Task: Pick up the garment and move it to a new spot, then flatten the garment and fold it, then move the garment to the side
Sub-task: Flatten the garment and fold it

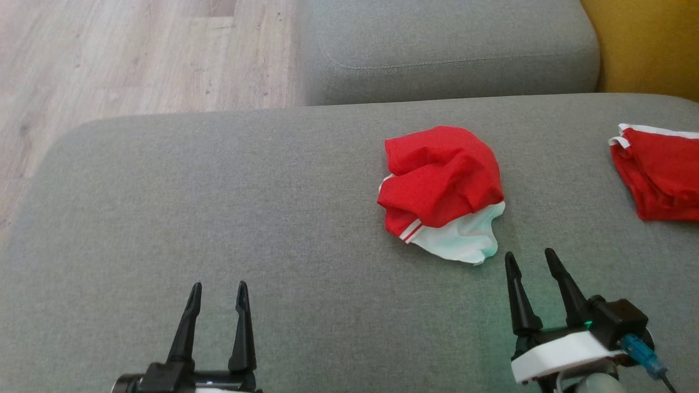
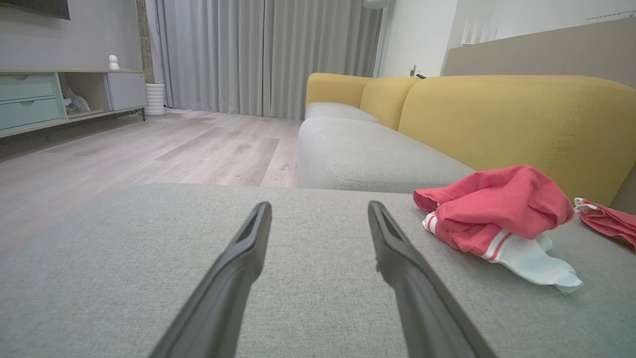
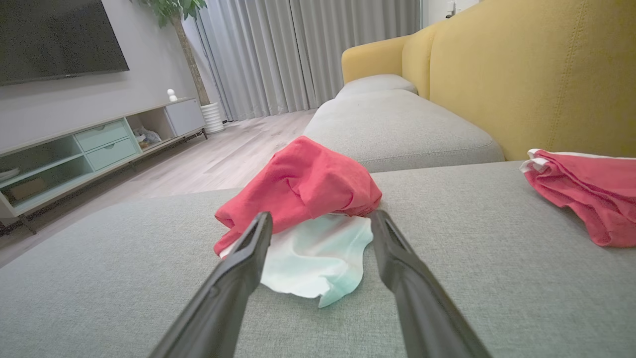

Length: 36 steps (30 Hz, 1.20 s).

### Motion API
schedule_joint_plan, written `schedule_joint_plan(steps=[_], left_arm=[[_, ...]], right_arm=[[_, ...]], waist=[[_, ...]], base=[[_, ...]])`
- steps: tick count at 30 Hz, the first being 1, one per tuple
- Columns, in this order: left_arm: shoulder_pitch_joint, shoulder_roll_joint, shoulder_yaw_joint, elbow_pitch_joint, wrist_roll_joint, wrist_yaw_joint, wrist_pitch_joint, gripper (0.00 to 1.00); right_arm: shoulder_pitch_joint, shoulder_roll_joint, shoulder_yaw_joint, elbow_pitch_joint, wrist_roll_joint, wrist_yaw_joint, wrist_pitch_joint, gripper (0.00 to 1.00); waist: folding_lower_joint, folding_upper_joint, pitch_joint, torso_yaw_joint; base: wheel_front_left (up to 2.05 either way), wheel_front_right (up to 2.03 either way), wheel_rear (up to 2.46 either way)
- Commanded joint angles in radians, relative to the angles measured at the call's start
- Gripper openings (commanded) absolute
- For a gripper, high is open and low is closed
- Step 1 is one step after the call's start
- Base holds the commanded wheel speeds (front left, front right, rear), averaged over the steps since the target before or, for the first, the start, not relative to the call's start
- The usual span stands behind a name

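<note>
Now: your right gripper (image 1: 529,252), jaws apart and empty, faces the crumpled garment (image 1: 442,188) for pickup; left gripper (image 1: 219,284) likewise parted, idle.

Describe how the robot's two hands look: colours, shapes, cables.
The left hand and the right hand each have two long black fingers tapering to points. The right hand's base is a white housing with a black block, a green light and a blue plug with a dark cable. The left one's base looks black.
</note>
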Motion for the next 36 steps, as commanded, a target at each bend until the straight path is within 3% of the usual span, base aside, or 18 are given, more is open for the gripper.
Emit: schedule_joint_plan(steps=[1, 15, 22, 29, 32, 36], left_arm=[[-0.04, -0.005, 0.025, -0.025, 0.0, 0.005, -0.005, 1.0], [-0.079, -0.005, 0.003, 0.032, 0.009, -0.027, -0.005, 1.0], [-0.206, -0.005, -0.061, 0.198, 0.094, -0.073, -0.005, 1.0], [-0.397, 0.026, -0.146, 0.478, 0.216, -0.1, -0.005, 1.0], [-0.477, 0.034, -0.166, 0.586, 0.253, -0.084, -0.005, 1.0], [-0.585, 0.055, -0.165, 0.724, 0.296, -0.01, -0.003, 1.0]], right_arm=[[-0.021, -0.002, 0.027, -0.025, 0.009, -0.001, -0.004, 1.0], [-0.046, -0.002, 0.06, -0.032, 0.018, -0.001, -0.004, 1.0], [-0.076, -0.002, 0.085, -0.039, 0.008, -0.001, -0.004, 1.0], [-0.113, -0.002, 0.105, -0.05, 0.017, -0.001, -0.004, 1.0], [-0.124, -0.002, 0.113, -0.052, 0.022, -0.001, -0.004, 1.0], [-0.142, -0.002, 0.121, -0.056, 0.033, -0.001, -0.004, 1.0]], waist=[[0.0, -0.0001, -0.001, -0.003], [0.0, -0.0001, 0.043, -0.088], [0.0, -0.0001, 0.107, -0.166], [0.0, -0.0001, 0.182, -0.263], [0.0, -0.0001, 0.208, -0.294], [0.0, -0.0001, 0.245, -0.341]], base=[[0.0, 0.0, 0.0], [0.0, 0.0, 0.0], [0.0, 0.0, 0.0], [0.0, 0.0, 0.0], [0.0, 0.0, 0.0], [0.0, 0.0, 0.0]])
